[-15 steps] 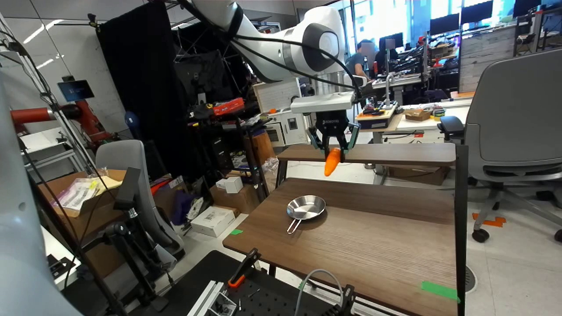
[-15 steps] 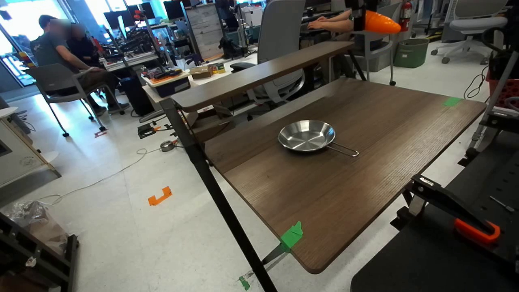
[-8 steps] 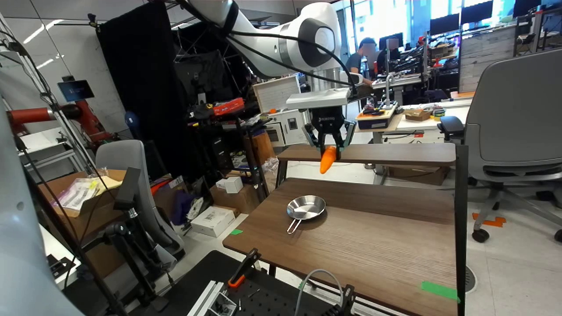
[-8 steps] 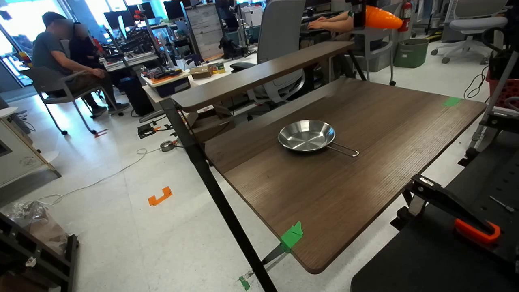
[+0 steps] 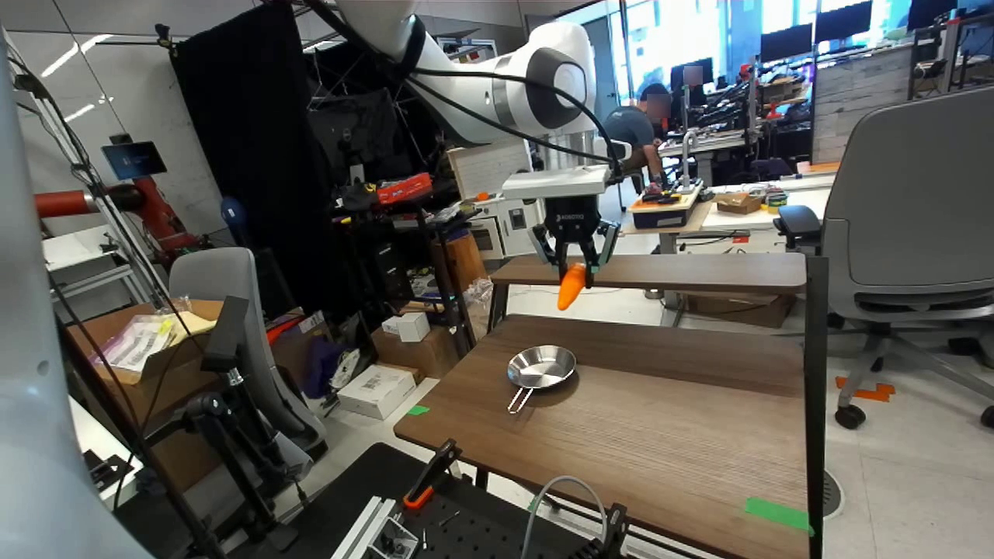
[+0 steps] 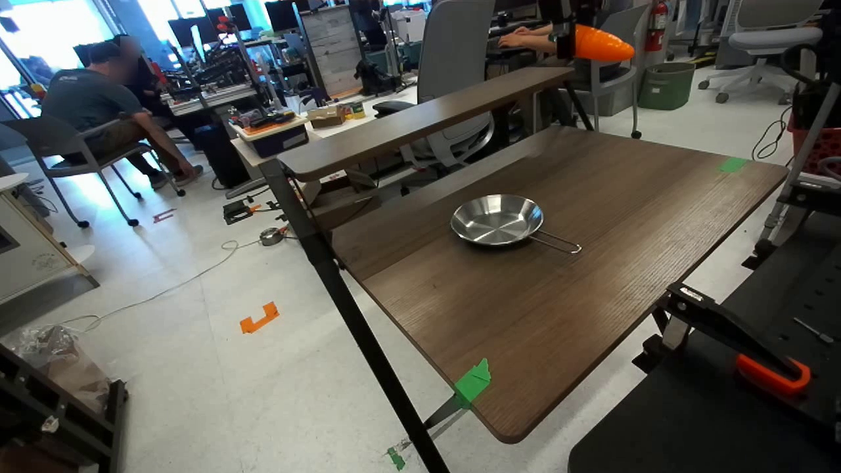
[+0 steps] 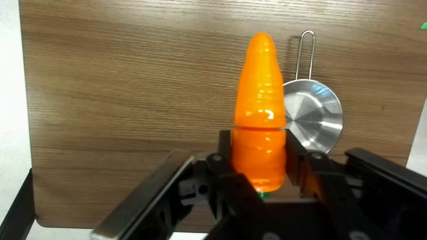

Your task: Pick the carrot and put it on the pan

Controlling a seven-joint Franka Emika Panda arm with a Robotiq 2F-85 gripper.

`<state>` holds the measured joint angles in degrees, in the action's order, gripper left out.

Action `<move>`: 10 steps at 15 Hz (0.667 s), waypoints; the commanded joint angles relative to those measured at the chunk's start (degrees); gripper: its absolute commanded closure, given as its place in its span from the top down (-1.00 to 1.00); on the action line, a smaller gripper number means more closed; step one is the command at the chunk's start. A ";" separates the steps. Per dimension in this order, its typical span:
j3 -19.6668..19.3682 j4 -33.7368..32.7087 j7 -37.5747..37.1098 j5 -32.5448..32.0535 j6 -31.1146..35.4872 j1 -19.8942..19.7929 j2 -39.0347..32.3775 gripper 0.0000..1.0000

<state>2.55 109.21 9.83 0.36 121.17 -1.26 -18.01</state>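
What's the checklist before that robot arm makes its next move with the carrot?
1. The carrot sits between the fingers: ok, gripped from both sides.
2. Grip firm enough: cannot tell, force does not show.
3. The pan rests on the table, open side up: ok.
4. The carrot is lined up above the pan: not ok, apparently; in the wrist view it overlaps only one edge.
5. The carrot is low enough to release: not ok, it hangs well above the pan.

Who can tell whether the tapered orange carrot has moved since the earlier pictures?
Yes: in an exterior view, the carrot shifted left, nearer the round silver metal pan.
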 commanded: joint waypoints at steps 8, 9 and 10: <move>0.39 -13.32 -3.20 -0.14 -6.06 1.97 -13.80 -0.72; 0.53 -14.57 -3.44 -0.21 -6.59 2.35 -14.84 -0.72; 0.53 -15.72 -3.93 -0.58 -6.64 2.91 -15.88 -0.72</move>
<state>2.99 99.04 7.70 0.36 117.78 0.04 -30.27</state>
